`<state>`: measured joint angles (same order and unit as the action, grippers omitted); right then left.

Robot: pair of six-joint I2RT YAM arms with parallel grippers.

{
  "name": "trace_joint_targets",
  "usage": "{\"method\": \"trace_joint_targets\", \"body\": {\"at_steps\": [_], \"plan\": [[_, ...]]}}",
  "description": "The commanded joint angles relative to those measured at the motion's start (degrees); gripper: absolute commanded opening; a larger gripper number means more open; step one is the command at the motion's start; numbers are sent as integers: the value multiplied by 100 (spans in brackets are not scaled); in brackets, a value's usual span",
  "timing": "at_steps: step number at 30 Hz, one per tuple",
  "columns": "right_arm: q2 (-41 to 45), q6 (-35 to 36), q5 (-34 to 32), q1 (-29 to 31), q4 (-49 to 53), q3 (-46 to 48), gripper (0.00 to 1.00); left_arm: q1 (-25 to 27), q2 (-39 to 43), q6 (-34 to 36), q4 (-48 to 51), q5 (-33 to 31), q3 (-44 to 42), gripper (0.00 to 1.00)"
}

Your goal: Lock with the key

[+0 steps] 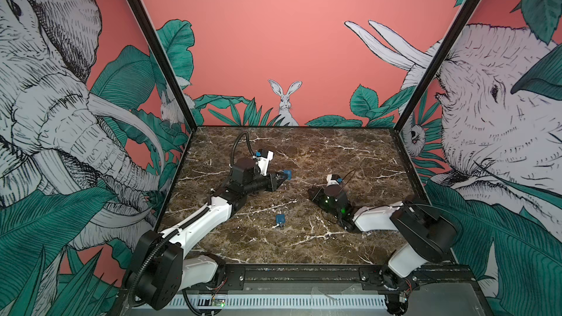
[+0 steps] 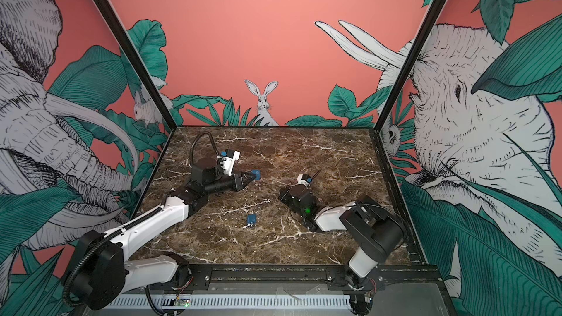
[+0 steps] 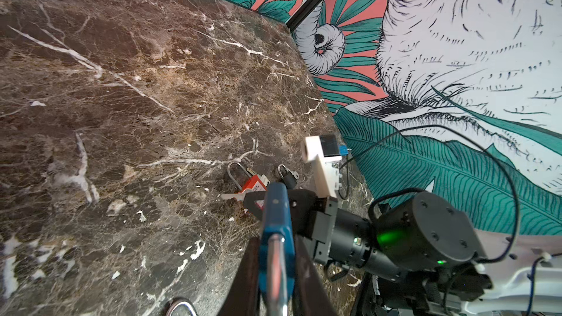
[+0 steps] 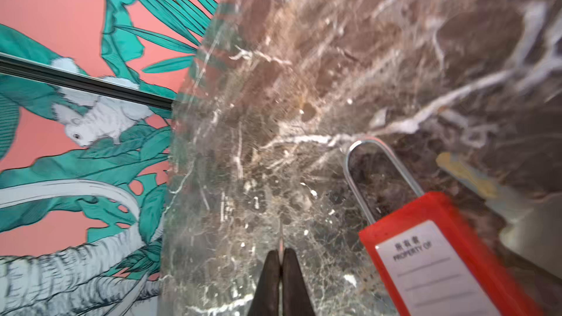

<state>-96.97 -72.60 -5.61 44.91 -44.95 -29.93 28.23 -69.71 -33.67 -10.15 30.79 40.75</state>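
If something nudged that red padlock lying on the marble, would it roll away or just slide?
Probably slide, not roll: the red padlock lies flat on a boxy body, label up. It looks rigid, with a metal shackle, so likely dense for its size. The marble table looks smooth, so it may skid or spin.

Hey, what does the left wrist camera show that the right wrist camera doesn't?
Only the left wrist view: the blue padlock clamped in the left gripper, plus a small black padlock on the marble table. Only the right wrist view: the readable PROPERTY OF label on the red padlock. Both: that red padlock lying flat on the table, and the right gripper beside it, shut on a key.
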Motion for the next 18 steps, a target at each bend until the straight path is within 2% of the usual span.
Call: {"method": "trace_joint_targets", "body": {"at_steps": [1, 8, 14, 18], "plan": [[-319, -507, -496, 179, -681, -2, 0, -19, 297, 77, 18, 4, -7, 0], [-351, -781, -947, 402, -320, 114, 0, -19, 379, 225, 222, -45, -12, 0], [-338, -847, -1061, 473, -78, 154, 0, -19, 375, 295, 259, -117, -50, 0], [-402, -803, -1046, 493, -144, 180, 11, -19, 369, 317, 251, -91, -33, 0]]}}
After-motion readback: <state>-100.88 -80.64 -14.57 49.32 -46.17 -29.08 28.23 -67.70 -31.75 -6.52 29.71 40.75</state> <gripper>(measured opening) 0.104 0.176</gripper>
